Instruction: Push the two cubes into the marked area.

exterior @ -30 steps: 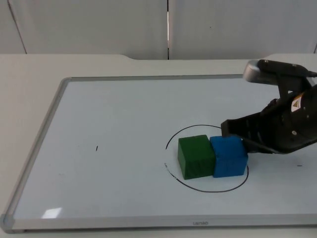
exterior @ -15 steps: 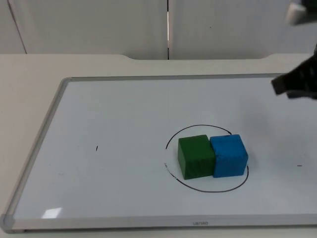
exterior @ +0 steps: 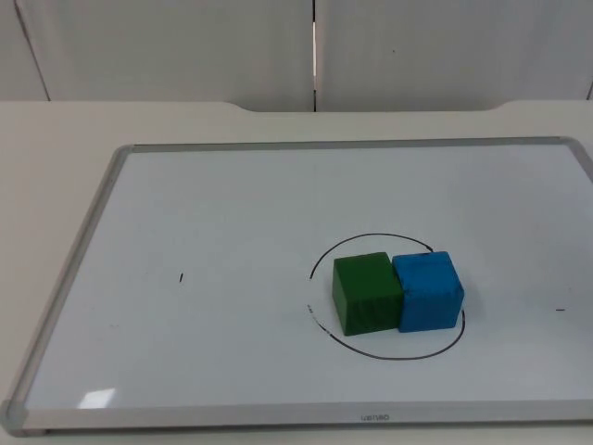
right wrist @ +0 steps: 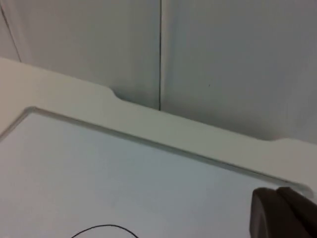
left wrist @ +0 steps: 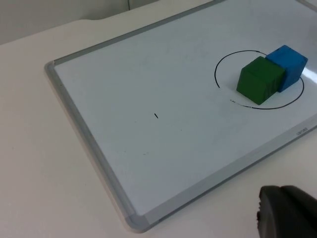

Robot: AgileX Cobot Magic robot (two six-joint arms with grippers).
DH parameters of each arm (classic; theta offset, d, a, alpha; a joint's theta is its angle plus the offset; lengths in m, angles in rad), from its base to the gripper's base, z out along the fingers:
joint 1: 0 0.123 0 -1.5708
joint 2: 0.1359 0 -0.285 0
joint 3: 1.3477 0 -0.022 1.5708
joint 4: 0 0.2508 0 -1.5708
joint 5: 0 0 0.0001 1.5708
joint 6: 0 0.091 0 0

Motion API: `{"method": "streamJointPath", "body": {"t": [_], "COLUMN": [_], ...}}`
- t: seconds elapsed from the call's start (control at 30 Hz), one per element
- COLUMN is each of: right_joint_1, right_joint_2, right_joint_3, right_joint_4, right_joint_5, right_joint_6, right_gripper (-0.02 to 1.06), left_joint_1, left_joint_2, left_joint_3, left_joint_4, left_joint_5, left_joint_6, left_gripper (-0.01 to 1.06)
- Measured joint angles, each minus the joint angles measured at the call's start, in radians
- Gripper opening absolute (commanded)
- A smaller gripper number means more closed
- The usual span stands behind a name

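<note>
A green cube [exterior: 367,293] and a blue cube [exterior: 429,291] sit side by side, touching, inside the black circle [exterior: 321,262] drawn on the whiteboard [exterior: 213,213]. The blue cube is on the far side of the green one from the small black mark [exterior: 182,276]. The left gripper [left wrist: 287,213] hangs off the whiteboard's near edge, and the right gripper [right wrist: 283,212] hangs high, short of its far edge. Both are shut and empty.

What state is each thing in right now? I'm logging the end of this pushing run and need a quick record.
green cube: upright on the whiteboard, inside the drawn circle, touching the blue cube.
blue cube: upright, inside the circle near its edge, beside the green cube.
drawn circle: holds both cubes.
whiteboard: flat on the table.
left gripper: off the board, waiting.
right gripper: raised, facing the wall.
</note>
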Motion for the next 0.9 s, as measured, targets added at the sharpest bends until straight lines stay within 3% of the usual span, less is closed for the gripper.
{"method": "streamJointPath", "body": {"t": [0.3, 0.67, 0.9], "right_joint_1": [0.000, 0.000, 0.000], "right_joint_2": [-0.164, -0.436, -0.643], "right_joint_3": [0.005, 0.177, 0.224], "right_joint_4": [-0.008, 0.012, 0.070], "right_joint_5": [0.117, 0.197, 0.357], "right_joint_6": [-0.026, -0.029, -0.075], "right_gripper": [0.00, 0.00, 0.00], "left_joint_1": [0.000, 0.000, 0.000], "left_joint_2": [0.000, 0.000, 0.000], "left_joint_3": [0.000, 0.000, 0.000], "left_joint_4": [0.000, 0.000, 0.000], "left_joint_5": [0.000, 0.000, 0.000], "left_joint_6": [0.000, 0.000, 0.000], "left_gripper": [0.00, 0.00, 0.00]}}
